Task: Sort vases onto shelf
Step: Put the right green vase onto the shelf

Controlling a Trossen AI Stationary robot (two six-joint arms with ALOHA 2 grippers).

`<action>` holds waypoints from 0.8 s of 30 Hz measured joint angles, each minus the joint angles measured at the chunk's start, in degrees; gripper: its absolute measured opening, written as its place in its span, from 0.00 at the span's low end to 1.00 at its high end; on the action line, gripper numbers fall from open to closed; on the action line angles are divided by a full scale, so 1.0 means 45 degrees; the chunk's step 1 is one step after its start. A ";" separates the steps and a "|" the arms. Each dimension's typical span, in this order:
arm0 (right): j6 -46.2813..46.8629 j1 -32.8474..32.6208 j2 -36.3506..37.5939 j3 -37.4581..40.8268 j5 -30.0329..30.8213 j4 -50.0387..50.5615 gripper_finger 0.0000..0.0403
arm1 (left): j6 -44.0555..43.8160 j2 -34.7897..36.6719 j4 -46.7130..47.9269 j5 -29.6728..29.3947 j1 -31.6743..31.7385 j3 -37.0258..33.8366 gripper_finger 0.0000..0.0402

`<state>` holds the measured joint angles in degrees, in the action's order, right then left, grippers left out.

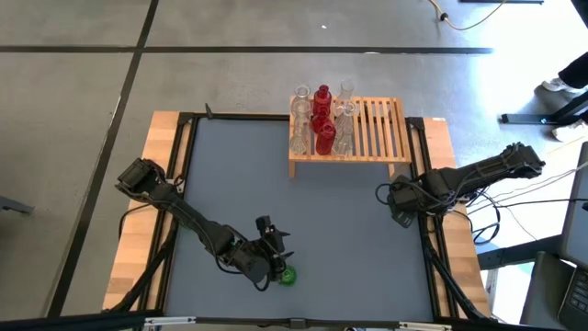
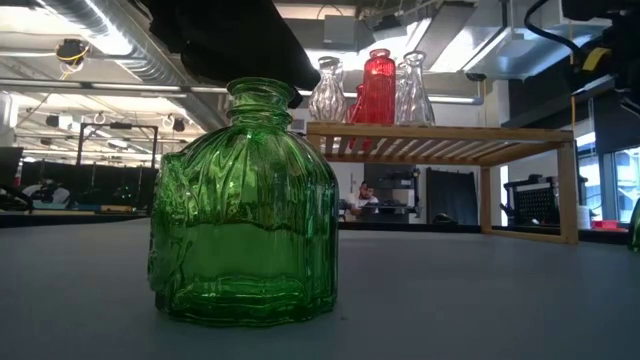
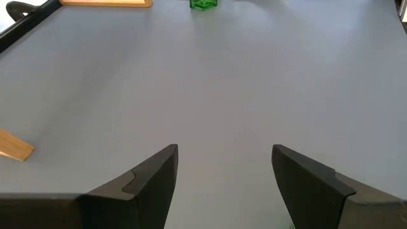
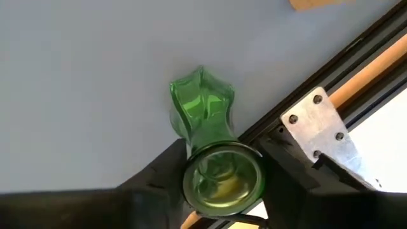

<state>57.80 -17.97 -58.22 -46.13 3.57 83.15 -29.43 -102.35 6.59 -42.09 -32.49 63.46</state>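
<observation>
A squat green ribbed vase [image 1: 288,274] [image 2: 245,210] stands on its base near the table's near edge. My left gripper [image 1: 276,241] [image 3: 224,152] is open just beside it, pointing away over bare table. My right gripper [image 1: 390,195] [image 4: 222,159] is by the table's right edge, shut on a second green vase [image 4: 203,105]. The shelf [image 1: 367,129] [image 2: 440,135] stands at the far edge. Its left part carries several clear vases [image 1: 300,124] and red vases [image 1: 323,124] [image 2: 378,88]. My right gripper has the green vase by its narrow neck, just under the rim [image 4: 224,178], pinched between the two fingers [image 4: 162,175]. The fingers come from above, pointing down, and the mouth faces the wrist camera. Whether the base rests on the table, I cannot tell.
The shelf's right half [image 1: 386,124] shows bare slats. The grey mat [image 1: 303,202] lies open between the arms. A black frame rail and a metal bracket [image 4: 315,124] run close beside my right gripper. People sit in the room beyond the table [image 2: 365,198].
</observation>
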 joint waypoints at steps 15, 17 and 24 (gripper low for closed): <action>-0.1886 -0.0003 0.0000 -0.2521 0.0865 0.0179 0.32 | 0.0335 0.0000 0.0000 0.0000 0.0000 0.0000 0.62; -0.2057 -0.0003 -0.0005 -0.3317 0.0875 0.0511 0.31 | 0.0336 0.0000 0.0000 0.0000 0.0000 0.0000 0.62; -0.2603 -0.0003 -0.0171 -0.6788 0.1984 0.1543 0.31 | 0.0340 0.0000 -0.0003 0.0000 0.0000 0.0000 0.62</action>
<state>46.09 -17.98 -58.99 -76.68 12.50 90.09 -27.90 -102.35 6.58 -42.09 -32.49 63.46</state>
